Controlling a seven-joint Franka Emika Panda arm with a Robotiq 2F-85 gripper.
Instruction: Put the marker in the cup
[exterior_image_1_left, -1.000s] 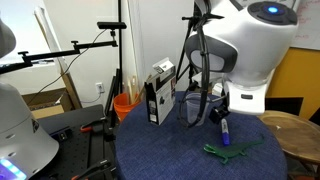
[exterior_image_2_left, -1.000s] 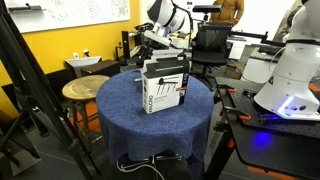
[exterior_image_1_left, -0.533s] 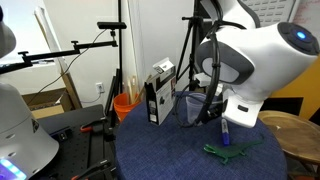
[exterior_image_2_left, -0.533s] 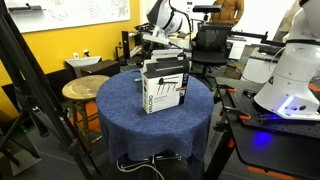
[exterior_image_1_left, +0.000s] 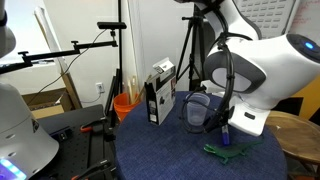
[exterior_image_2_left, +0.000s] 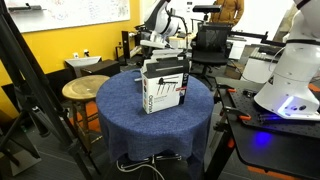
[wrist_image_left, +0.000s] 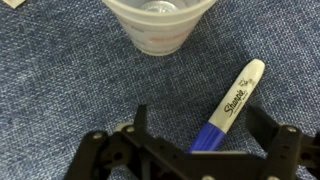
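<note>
The marker (wrist_image_left: 229, 103), blue with a whitish end, lies flat on the blue cloth. In the wrist view it lies between the two black fingers of my gripper (wrist_image_left: 203, 124), which is open and still above it. The translucent cup (wrist_image_left: 160, 24) stands upright and empty just beyond the marker's whitish end. In an exterior view the cup (exterior_image_1_left: 197, 110) stands right of the carton, and the marker (exterior_image_1_left: 225, 134) shows just under my white wrist. In an exterior view (exterior_image_2_left: 165, 85) the carton hides the cup.
A black-and-white carton (exterior_image_1_left: 160, 92) stands on the round blue-clothed table (exterior_image_1_left: 160, 150). A green toy lizard (exterior_image_1_left: 229, 152) lies near the marker. An orange bucket (exterior_image_1_left: 124, 104) sits behind the table. A wooden stool (exterior_image_2_left: 82, 90) and tripods stand around.
The arm has swung over and come down, bringing the open gripper low over the marker. The marker, cup and carton have not moved.
</note>
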